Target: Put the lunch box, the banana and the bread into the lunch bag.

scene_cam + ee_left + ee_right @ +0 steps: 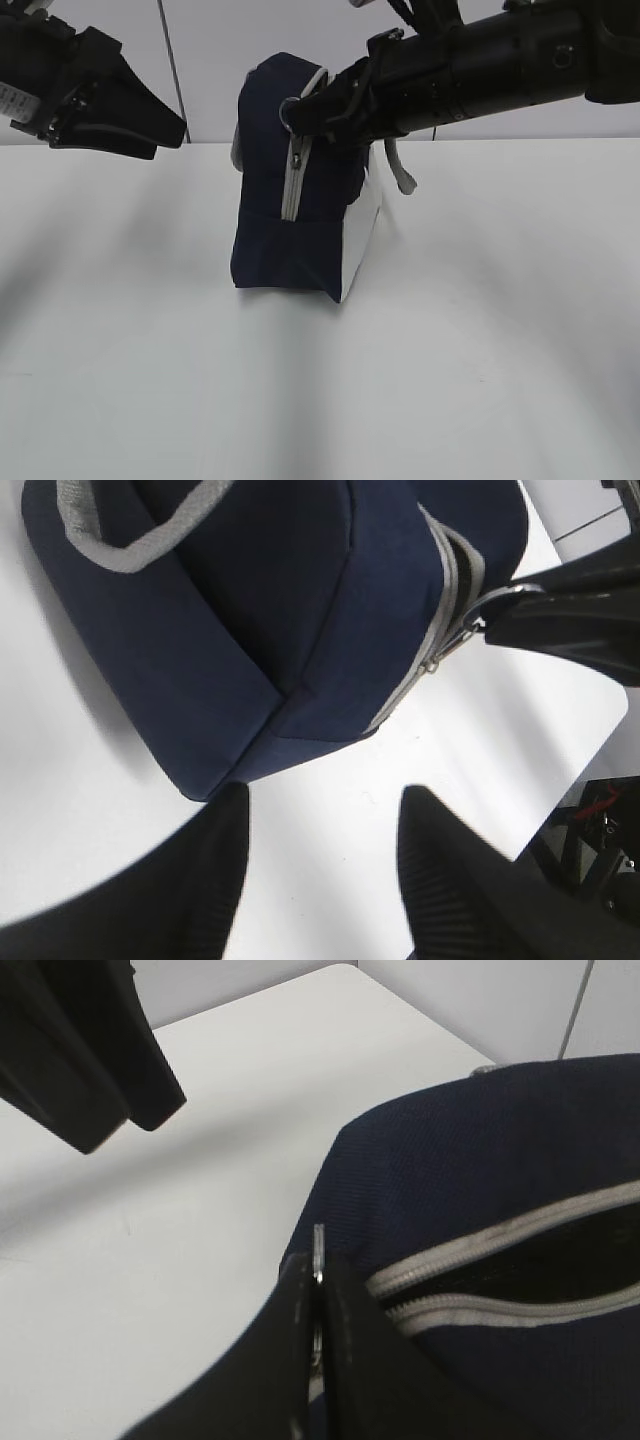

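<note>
Right wrist view: right gripper (318, 1290) clamped tight on the metal ring pull (318, 1250) of the grey zipper (480, 1280), whose partly parted teeth run away from the jaw tips across the top of the lunch bag (470, 1170). Exterior view: lunch bag standing on the white table (480, 380), right gripper reaching in at its upper edge, left gripper (120, 135) hanging well off to the bag's other side. Left wrist view: left gripper's fingers (215, 880) spread apart and holding nothing, bag's navy end just beyond their tips.
</note>
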Action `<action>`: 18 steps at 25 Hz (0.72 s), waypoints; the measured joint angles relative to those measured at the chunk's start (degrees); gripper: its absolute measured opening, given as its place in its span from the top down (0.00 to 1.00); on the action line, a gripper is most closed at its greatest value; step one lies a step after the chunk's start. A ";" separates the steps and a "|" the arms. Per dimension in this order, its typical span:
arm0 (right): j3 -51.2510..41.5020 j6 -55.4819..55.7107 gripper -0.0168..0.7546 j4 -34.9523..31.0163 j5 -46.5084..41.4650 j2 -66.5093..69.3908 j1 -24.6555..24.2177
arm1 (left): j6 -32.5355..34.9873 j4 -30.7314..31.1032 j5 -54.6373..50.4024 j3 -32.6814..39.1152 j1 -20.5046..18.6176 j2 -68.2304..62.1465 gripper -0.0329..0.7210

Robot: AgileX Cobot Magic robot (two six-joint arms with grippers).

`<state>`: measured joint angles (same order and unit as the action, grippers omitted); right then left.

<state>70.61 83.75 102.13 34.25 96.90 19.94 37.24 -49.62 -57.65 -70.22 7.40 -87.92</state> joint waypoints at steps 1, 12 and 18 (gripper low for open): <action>0.00 0.11 1.00 -0.13 0.00 0.00 0.00 | 0.00 0.00 0.13 0.00 0.00 0.00 0.49; 0.00 3.11 1.00 2.12 -0.15 0.34 0.00 | 1.06 -0.06 0.18 0.00 0.00 0.00 0.49; 0.00 3.53 1.00 1.71 -1.64 0.97 0.00 | 1.57 -0.06 0.18 0.00 0.00 0.00 0.49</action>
<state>70.61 87.28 103.83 32.61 97.87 19.94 38.81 -49.68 -57.47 -70.22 7.40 -87.92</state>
